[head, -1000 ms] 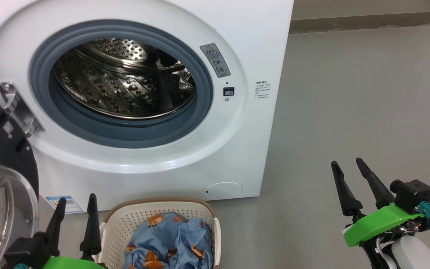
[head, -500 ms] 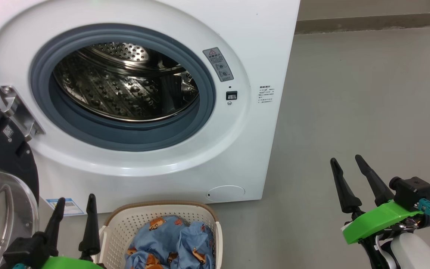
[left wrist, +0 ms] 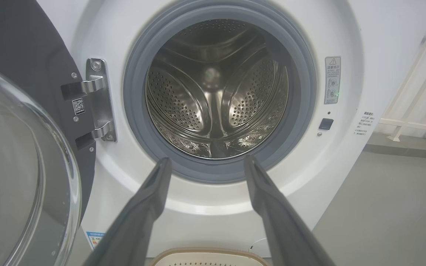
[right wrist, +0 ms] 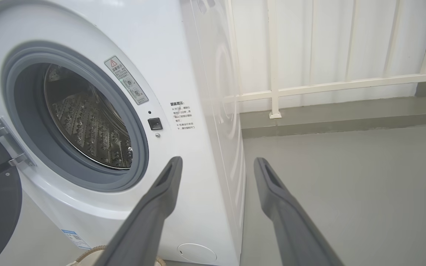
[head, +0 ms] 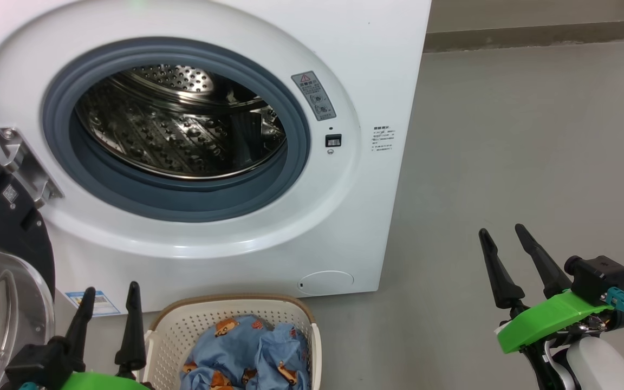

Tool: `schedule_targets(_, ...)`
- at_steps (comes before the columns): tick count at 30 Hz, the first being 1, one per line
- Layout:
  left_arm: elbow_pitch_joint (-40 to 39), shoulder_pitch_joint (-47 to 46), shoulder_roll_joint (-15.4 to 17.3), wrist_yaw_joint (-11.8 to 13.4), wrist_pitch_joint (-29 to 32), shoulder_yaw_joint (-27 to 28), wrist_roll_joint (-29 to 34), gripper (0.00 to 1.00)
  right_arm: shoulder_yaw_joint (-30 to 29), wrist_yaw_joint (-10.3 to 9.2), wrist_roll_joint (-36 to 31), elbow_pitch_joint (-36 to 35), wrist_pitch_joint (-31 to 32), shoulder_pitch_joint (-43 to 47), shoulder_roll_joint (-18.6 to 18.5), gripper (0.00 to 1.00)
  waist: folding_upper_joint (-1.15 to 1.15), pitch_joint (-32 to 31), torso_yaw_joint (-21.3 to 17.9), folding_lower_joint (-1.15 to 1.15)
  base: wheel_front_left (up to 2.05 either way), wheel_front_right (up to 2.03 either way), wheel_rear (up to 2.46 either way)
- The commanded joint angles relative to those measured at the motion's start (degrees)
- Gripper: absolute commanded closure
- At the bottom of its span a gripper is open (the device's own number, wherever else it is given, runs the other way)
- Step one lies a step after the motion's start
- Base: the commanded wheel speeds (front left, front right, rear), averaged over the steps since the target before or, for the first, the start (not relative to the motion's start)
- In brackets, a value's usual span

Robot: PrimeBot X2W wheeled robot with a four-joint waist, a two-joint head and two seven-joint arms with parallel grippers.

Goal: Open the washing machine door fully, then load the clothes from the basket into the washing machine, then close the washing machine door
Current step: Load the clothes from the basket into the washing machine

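You see grey floor (head: pixel 512 146) ahead, smooth and matt. Darker kerb strip (head: pixel 539 33) runs along its far edge, pale wall (head: pixel 539 11) above it. Your right wrist view: white railing (right wrist: pixel 327 85), horizontal bar on upright post, post foot resting on kerb strip; white ribbed panel (right wrist: pixel 346 37) behind. Your left wrist view: same railing, slanted, at right edge.

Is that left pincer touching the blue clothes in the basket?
Apart. Head view: the left pincer stands outside the basket, whose bare wall separates it from the clothes.
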Motion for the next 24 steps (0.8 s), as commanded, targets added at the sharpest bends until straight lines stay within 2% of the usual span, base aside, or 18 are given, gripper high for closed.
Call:
schedule_targets(1,-0.99,-2.24,1.39,0.47,-0.28,1.87,-0.37,0.0,0.89,0.26,-0.53,-1.12,-0.69,-1.6,-0.41,0.0,0.0,-0.02,-0.07,0.0,0.0,0.0,0.0)
schedule_targets(15,-0.81,-2.24,1.42,0.74,-0.22,1.52,-0.75,0.0,1.03,0.26,-0.43,-1.01,-0.69,-1.66,-0.47,0.0,0.0,0.45,-0.52,0.0,0.0,0.0,0.0)
schedule_targets(24,-0.09,-3.23,1.45,-0.07,0.24,1.04,-1.51,0.0,0.96,0.26,-0.63,-0.97,-0.69,-2.31,-0.09,0.0,0.0,3.62,-1.66,0.0,0.0,0.0,0.0)
